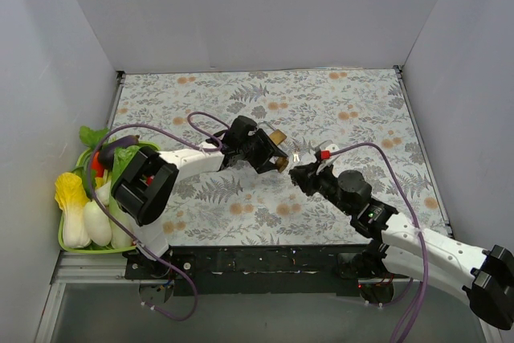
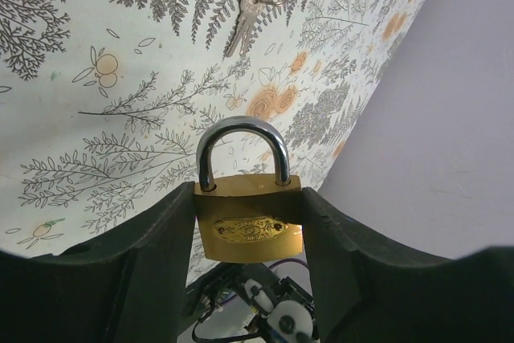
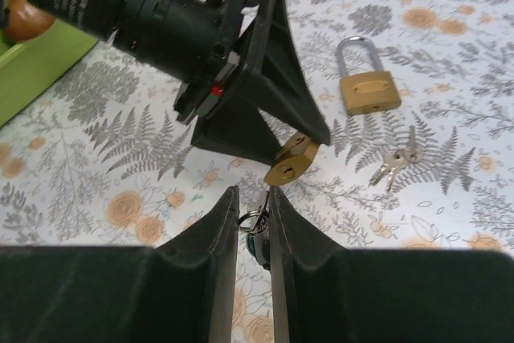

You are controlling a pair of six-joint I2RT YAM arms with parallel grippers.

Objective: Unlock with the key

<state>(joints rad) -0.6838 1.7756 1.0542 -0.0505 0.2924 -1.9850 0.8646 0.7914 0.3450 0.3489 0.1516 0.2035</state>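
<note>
My left gripper (image 1: 273, 158) is shut on a brass padlock (image 2: 247, 226), gripping its body from both sides with the steel shackle (image 2: 241, 146) sticking out past the fingertips. In the right wrist view the held padlock (image 3: 291, 163) shows its keyhole end facing my right gripper (image 3: 254, 198). My right gripper is shut on a key with a ring (image 3: 255, 216). The key's tip sits just short of the keyhole. In the top view the right gripper (image 1: 300, 173) is close to the right of the padlock (image 1: 281, 164).
A second brass padlock (image 3: 368, 88) lies on the patterned table, with a spare pair of keys (image 3: 393, 165) beside it; these keys also show in the left wrist view (image 2: 253, 7). A green tray (image 1: 71, 240) of vegetables stands at the left edge. Grey walls enclose the table.
</note>
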